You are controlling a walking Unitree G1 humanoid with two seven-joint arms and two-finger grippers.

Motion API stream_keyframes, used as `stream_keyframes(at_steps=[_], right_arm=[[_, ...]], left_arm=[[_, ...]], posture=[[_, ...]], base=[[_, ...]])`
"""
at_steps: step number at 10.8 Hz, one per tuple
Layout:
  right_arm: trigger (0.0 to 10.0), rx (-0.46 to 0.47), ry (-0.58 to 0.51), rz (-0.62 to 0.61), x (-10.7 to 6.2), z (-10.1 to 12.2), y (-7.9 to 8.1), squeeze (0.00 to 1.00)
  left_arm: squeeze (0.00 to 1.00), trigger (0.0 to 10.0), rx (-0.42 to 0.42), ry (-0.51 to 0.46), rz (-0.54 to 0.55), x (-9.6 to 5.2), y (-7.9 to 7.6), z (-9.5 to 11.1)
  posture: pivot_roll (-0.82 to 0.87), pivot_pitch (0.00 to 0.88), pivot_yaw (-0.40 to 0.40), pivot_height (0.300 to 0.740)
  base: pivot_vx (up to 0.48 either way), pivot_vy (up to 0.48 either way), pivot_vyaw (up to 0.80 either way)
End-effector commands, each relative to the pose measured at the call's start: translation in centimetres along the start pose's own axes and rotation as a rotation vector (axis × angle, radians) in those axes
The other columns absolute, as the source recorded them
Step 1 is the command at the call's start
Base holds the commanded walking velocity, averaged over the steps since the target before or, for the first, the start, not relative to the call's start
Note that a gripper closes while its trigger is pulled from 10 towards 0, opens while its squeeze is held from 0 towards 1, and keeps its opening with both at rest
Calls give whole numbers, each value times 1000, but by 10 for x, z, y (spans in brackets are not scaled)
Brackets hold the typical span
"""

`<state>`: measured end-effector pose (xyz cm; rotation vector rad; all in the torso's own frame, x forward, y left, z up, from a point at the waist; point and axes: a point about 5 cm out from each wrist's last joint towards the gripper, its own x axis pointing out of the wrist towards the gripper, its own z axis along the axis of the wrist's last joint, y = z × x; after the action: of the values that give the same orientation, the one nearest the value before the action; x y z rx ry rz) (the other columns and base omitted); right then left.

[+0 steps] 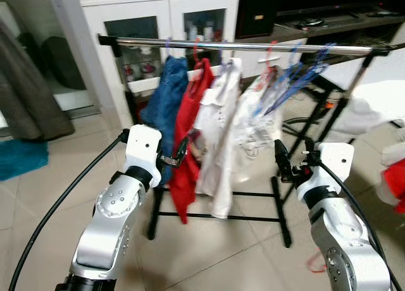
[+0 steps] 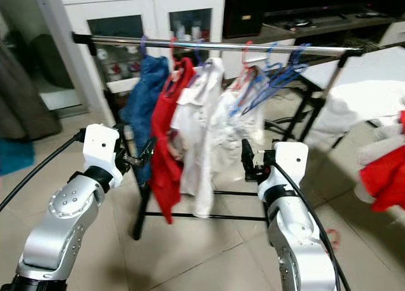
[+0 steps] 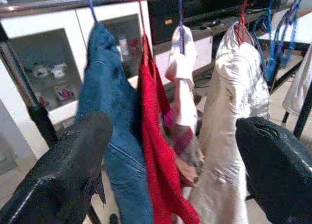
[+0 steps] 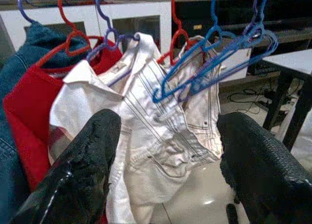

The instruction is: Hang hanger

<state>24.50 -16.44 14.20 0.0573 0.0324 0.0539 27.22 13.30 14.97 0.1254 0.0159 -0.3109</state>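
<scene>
head view: clothes rail [image 1: 253, 47] carrying blue, red and white garments, with empty blue hangers [image 1: 297, 82] toward its right end. left wrist: left gripper [image 3: 170, 170] spread wide, empty. right wrist: right gripper [image 4: 165, 170] spread wide, empty.

A bunch of empty blue hangers [image 1: 297, 79] hangs from the silver rail [image 1: 253, 47], hooked over it close together and tilted, up above and ahead of the right gripper [image 1: 283, 159]. Just beside them towards the left gripper [image 1: 179, 153], a red hanger [image 4: 176, 36] carries a white jacket [image 4: 180, 117]. Further along the rail hang a white shirt [image 1: 215, 114], a red garment [image 1: 188, 126] on a red hanger and a blue denim garment [image 1: 166, 101], the last nearly straight ahead of the left gripper.
</scene>
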Motion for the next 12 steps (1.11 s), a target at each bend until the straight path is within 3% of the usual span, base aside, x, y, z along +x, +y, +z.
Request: stream_keyframes(at_steps=[1,4,6,8,9,11,12], right_arm=[[10000,11,-1,7,1,1,1,0],[10000,37,1,9,1,1,4,0],[10000,51,3,11,2,1,5,0],[10000,28,-1,9,3,1,5,0],[10000,30,-2,7,3,1,5,0],[10000,40,9,-8,3,0,4,0],[10000,44,5,-12,4,1,3,0]], left_arm=[[863,10000,17,-18,2,0,3,4],[871,10000,0,-11,17,-1,7,4],[1000,10000,-57,-4,-20,-3,7,4],[1000,10000,-14,-1,7,-3,9,4],[941,10000,-25,5,6,-3,9,4],[941,10000,-19,3,7,-3,9,4],[490,10000,-5,2,21,-3,11,5]], posture=[[16,0,6,740],[20,0,3,740],[24,0,0,740],[29,0,-5,740],[29,0,-3,740],[30,0,-2,740],[31,0,-2,740]], base=[[0,480,-800],[0,480,0],[0,471,0],[0,193,0],[0,0,0],[0,0,0],[0,0,0]])
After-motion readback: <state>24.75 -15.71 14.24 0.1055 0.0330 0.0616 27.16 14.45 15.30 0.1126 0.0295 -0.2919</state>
